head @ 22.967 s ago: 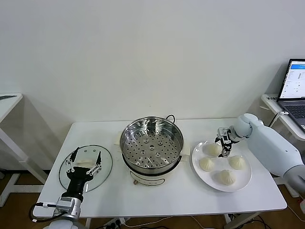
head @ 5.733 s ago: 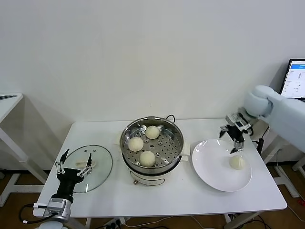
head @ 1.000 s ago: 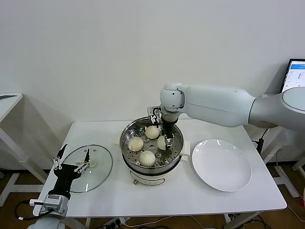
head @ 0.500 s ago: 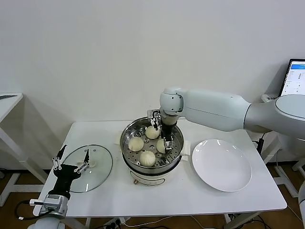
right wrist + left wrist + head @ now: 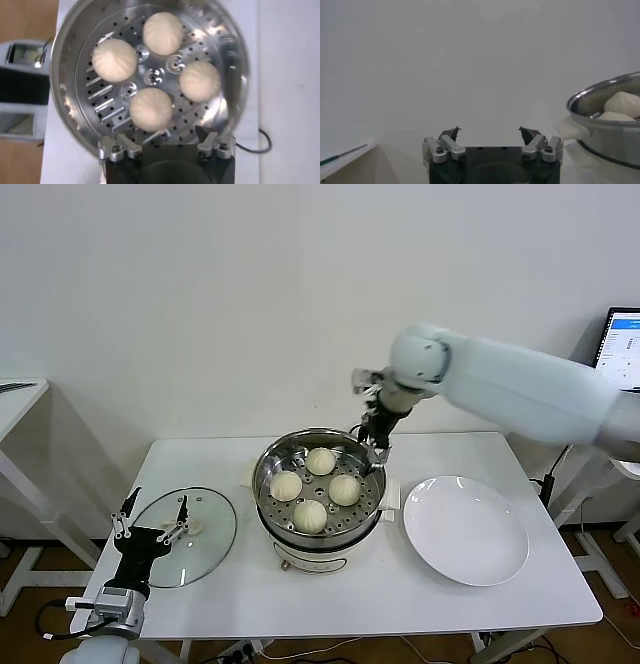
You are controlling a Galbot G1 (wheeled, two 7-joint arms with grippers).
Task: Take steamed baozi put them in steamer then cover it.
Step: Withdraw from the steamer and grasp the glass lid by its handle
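Baozi (image 5: 318, 486), four, sit in the steamer (image 5: 372, 501); right claw (image 5: 373, 442) hangs wide above its far-right rim. Left claw (image 5: 150, 532), wide, waits by the lid (image 5: 215, 529). Left wrist: claw (image 5: 491, 138) empty. Right wrist: buns (image 5: 150, 107) spaced evenly. Grip the lid's handle squarely, lower it level.

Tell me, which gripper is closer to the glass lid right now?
The left gripper. It hangs open right at the near edge of the glass lid, beside its white handle. The right gripper is open too, far off above the steamer's back rim.
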